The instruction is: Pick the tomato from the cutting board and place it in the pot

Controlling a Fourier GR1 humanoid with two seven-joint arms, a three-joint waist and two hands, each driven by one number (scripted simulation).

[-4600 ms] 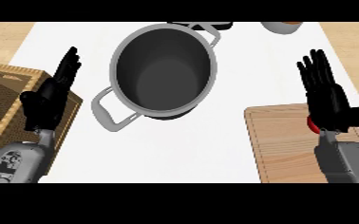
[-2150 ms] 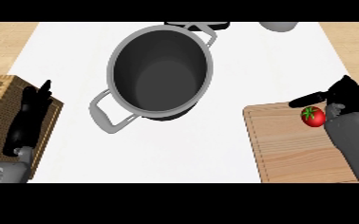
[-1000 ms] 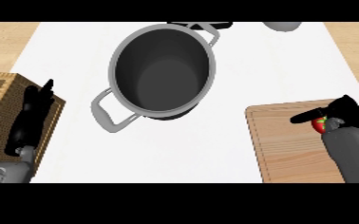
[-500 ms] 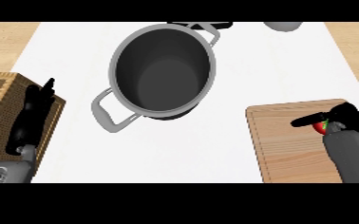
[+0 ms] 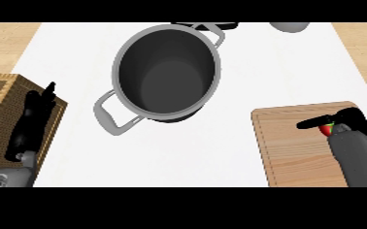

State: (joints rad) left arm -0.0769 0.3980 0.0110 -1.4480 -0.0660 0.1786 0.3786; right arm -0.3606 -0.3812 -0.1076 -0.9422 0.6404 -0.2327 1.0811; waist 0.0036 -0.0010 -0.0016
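At the lower right of the frame, the right hand point(image 5: 349, 118) lies over the wooden cutting board point(image 5: 297, 148), its thumb stretched out over the red tomato point(image 5: 329, 129), of which only a small part with a green stalk shows between thumb and palm; the tomato is on the board, well apart from the pot point(image 5: 166, 75). Pot: grey, dark inside, two handles, on the white bench point(image 5: 272, 68) in the upper middle of the frame. Left hand point(image 5: 32, 121): at the left edge, dark, over a woven box point(image 5: 14, 89); whether its fingers are spread or curled cannot be told. Grey rounded object point(image 5: 290, 26) at the upper right edge
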